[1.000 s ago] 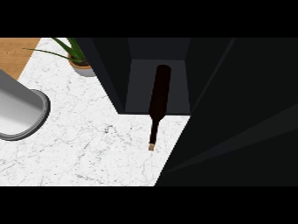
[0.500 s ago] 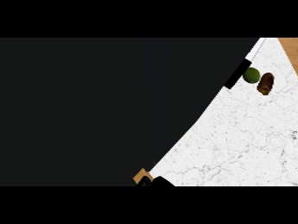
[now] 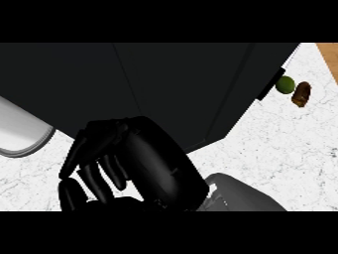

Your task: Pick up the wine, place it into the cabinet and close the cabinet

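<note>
Since half a second ago the dark mass that filled nearly the whole view has drawn back toward 12 o'clock, and a black hand [image 3: 139, 166] has come into the foreground with its grey forearm [image 3: 245, 193] at 5 o'clock. Which hand it is, and whether its half-curled fingers [image 3: 91, 173] close on anything, cannot be told: black on black swallows the outline, and the lower edge cuts off part of the hand. A pale grey cylinder [image 3: 10, 126], smooth and rounded, enters from 9 o'clock and is cut by the left edge; it stands on the desk, with a rimmed base. Under both lies the desk [image 3: 288, 149], white stone with fine grey veining. Beyond the hand stands the cabinet [image 3: 179, 84], a flat matte black box with straight seams, covering the upper middle; no bottle of wine can be made out anywhere. Past its corner at 2 o'clock sit a small round green fruit [image 3: 285, 84] and, just beside it, a lumpy brown item [image 3: 302, 94] too small to identify.
</note>
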{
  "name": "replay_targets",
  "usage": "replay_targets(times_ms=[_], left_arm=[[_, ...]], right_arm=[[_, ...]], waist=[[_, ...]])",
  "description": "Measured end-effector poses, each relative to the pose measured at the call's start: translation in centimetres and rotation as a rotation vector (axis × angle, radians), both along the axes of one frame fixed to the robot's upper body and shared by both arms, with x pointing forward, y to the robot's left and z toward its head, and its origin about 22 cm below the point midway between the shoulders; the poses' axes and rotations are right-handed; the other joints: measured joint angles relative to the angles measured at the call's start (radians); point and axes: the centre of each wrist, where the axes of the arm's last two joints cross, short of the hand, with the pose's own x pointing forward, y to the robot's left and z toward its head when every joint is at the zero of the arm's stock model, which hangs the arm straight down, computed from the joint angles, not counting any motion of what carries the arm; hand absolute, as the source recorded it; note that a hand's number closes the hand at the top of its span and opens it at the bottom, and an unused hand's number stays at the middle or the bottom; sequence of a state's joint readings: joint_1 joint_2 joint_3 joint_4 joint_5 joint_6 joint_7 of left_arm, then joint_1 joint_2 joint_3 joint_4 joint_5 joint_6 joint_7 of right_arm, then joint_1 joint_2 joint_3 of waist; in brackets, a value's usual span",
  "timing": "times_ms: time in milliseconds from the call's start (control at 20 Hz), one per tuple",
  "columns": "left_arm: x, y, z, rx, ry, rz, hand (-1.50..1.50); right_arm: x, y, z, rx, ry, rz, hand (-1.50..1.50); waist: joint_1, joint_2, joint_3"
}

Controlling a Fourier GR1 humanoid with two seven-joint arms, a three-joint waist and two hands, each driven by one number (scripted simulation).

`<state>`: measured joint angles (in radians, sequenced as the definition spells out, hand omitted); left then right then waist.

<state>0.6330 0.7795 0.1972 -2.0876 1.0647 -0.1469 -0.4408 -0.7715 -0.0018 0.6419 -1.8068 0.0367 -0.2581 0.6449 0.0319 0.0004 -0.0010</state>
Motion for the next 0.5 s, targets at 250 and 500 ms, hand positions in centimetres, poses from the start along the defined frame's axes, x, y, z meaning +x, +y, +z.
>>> replay_targets(times_ms=[250, 500], left_arm=[[-0.1, 0.6, 0.2, 0.011, 0.014, -0.003, -1.50], [0.2, -0.2, 0.3, 0.014, 0.040, -0.034, -1.50]], right_arm=[[3.9, 0.7, 0.4, -0.013, -0.011, -0.055, 1.50], [7.3, 0.7, 1.0, -0.037, -0.034, -0.085, 1.50]], waist=[[-0.006, 0.001, 0.000], [-0.009, -0.002, -0.002]])
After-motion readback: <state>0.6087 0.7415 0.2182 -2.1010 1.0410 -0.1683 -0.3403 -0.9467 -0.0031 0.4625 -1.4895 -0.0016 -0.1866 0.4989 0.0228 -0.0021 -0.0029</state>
